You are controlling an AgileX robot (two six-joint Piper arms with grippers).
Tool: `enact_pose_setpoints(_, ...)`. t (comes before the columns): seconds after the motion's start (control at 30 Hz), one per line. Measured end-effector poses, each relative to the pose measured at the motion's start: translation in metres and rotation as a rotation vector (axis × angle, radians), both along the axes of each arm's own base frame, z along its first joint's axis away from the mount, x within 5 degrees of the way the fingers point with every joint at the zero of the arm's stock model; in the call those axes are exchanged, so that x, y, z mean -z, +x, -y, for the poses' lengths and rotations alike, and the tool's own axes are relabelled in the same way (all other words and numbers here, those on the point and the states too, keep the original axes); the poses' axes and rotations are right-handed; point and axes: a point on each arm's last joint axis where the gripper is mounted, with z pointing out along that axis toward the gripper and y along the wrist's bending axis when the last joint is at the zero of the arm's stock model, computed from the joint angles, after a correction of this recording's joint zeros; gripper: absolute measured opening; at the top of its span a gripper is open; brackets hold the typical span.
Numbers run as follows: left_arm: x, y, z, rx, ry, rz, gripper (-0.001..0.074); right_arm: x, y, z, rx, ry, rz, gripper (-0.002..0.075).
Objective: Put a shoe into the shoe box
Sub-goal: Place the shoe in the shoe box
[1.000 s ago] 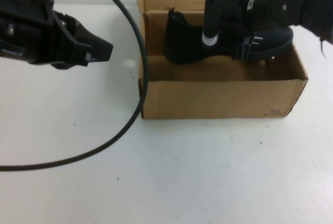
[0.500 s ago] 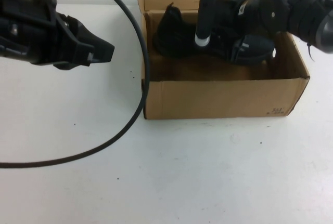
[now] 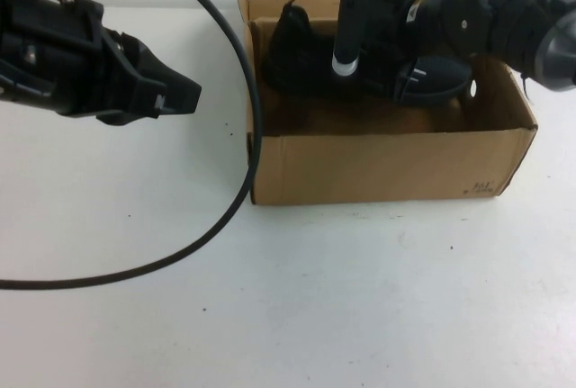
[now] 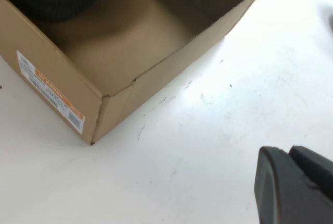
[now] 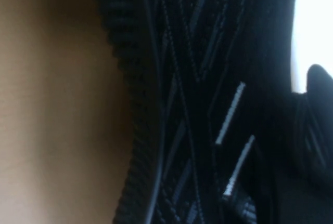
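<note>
Right claw (image 3: 409, 68) clamped on shoe (image 3: 301, 59), low inside box (image 3: 387, 167) for release; left claw (image 3: 184, 95) closed, parked near counter's left edge.

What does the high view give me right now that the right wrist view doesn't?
Only the high view shows the whole shoe box on the white table, the left gripper shut and parked left of the box, the right gripper reaching down inside the box, and a black cable. Only the right wrist view shows the shoe's white dashes and ridged sole up close. Both show the shoe against the box's cardboard interior.
</note>
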Motion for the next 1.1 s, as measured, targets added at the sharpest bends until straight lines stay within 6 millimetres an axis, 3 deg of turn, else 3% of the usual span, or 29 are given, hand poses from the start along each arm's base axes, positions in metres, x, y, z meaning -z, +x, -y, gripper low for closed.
enact_pose_setpoints(0.23,0.001,-0.001,0.000,0.011,0.005,-0.013,0.0004,0.032,0.008,-0.003,0.000,-0.024,-0.059,0.0017)
enact_pose_setpoints(0.43,0.001,-0.002,0.000,0.017,0.007,-0.017,0.0004,0.034,0.009,-0.004,0.000,-0.025,-0.061,0.0039)
enact_pose_setpoints(0.67,0.002,-0.004,0.000,0.047,0.022,-0.021,0.0004,0.028,0.008,-0.005,0.009,0.012,-0.056,0.0355)
enact_pose_setpoints(0.77,0.003,-0.005,0.001,0.065,0.031,-0.025,0.0004,0.013,0.004,-0.005,0.019,0.069,-0.052,0.0419)
enact_pose_setpoints(0.93,0.001,-0.011,0.000,0.097,0.044,-0.020,0.0004,-0.033,-0.015,0.002,0.052,0.156,-0.037,0.0437)
enact_pose_setpoints(1.0,-0.004,-0.017,-0.002,0.100,0.041,0.003,0.0004,-0.057,-0.028,0.006,0.055,0.179,-0.024,0.0411)
enact_pose_setpoints(1.1,-0.019,-0.033,-0.006,0.112,0.037,0.068,0.0004,-0.100,-0.055,0.016,0.059,0.229,-0.001,0.0308)
